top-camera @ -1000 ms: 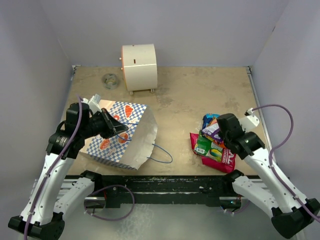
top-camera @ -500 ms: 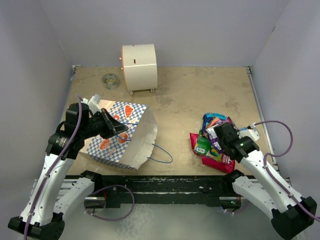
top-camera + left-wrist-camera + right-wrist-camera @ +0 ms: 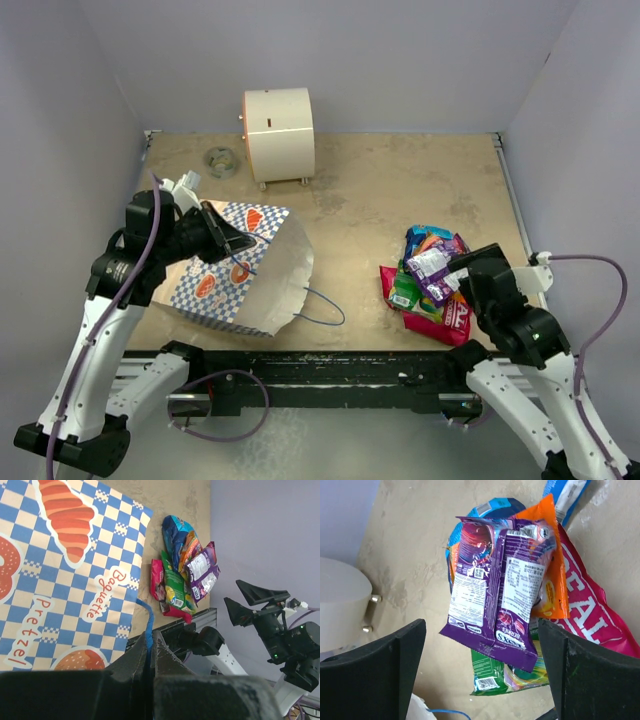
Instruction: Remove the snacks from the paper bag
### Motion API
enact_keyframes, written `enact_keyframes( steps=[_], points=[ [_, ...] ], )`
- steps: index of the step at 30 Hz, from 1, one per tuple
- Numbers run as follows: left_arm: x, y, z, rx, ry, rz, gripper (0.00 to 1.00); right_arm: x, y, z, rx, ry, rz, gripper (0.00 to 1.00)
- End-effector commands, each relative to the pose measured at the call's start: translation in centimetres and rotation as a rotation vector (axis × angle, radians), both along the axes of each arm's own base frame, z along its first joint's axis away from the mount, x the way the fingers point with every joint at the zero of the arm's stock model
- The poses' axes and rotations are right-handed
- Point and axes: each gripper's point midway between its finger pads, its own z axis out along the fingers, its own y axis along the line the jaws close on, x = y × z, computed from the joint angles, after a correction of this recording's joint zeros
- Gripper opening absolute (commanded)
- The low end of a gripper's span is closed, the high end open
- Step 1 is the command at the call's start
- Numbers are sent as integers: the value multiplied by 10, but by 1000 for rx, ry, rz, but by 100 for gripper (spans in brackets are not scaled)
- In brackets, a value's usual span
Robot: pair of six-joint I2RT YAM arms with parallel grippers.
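Note:
The blue-and-white checkered paper bag (image 3: pixel 235 275) lies on its side at the left, its white mouth turned toward the table's near right. My left gripper (image 3: pixel 243 244) is shut on the bag's thin blue cord handle (image 3: pixel 149 622), pinched between the fingertips (image 3: pixel 160 652). The snacks (image 3: pixel 430 280) lie heaped on the table at the right. A purple packet (image 3: pixel 495 600) tops the heap, over green (image 3: pixel 505 675), orange (image 3: pixel 554 580), red (image 3: pixel 592 612) and blue (image 3: pixel 492 507) ones. My right gripper (image 3: pixel 481 625) hovers open above the purple packet and holds nothing.
A cream cylindrical box (image 3: pixel 278 133) stands at the back, with a small round object (image 3: pixel 219 160) to its left. The bag's other blue handle loop (image 3: pixel 325 312) lies on the table near the front edge. Walls close in on both sides.
My right gripper has opened and let go of the purple packet, which now rests on the heap, and the arm has drawn back to the near right. The left arm shifted slightly.

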Motion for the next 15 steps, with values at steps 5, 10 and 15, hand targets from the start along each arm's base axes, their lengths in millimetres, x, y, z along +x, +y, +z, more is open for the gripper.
enact_keyframes(
  steps=[5, 10, 15],
  points=[
    [14, 0, 38, 66, -145, -53, 0, 16, 6, 34, -215, -42, 219, 98],
    [17, -9, 59, 44, -212, -115, 0, 42, 23, 78, -350, -176, 381, 98],
    [10, -28, 87, -53, -301, -235, 0, 79, 67, 115, -463, -309, 620, 96]
  ],
)
